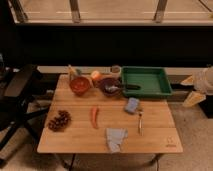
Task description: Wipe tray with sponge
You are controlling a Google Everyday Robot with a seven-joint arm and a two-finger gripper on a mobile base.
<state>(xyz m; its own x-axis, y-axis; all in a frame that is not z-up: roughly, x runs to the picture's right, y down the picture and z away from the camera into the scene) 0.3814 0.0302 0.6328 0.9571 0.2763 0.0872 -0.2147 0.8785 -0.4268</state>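
The green tray point(150, 82) sits at the back right of the wooden table point(80, 142). The light blue-grey sponge point(132, 105) lies on the table just in front of the tray's near left corner. My gripper point(190, 90) is at the right edge of the view, beyond the table's right side and level with the tray. Its two tan fingers point(193, 99) are spread apart with nothing between them. A dark utensil handle point(131, 86) reaches from a bowl over the tray's left side.
A dark bowl point(110, 86), a red bowl point(79, 85), an orange fruit point(95, 75) and a cup point(116, 70) stand left of the tray. A folded grey-blue cloth point(115, 138), a fork point(140, 121), an orange-red vegetable point(94, 116) and grapes point(59, 120) lie nearer. An office chair point(20, 92) stands left.
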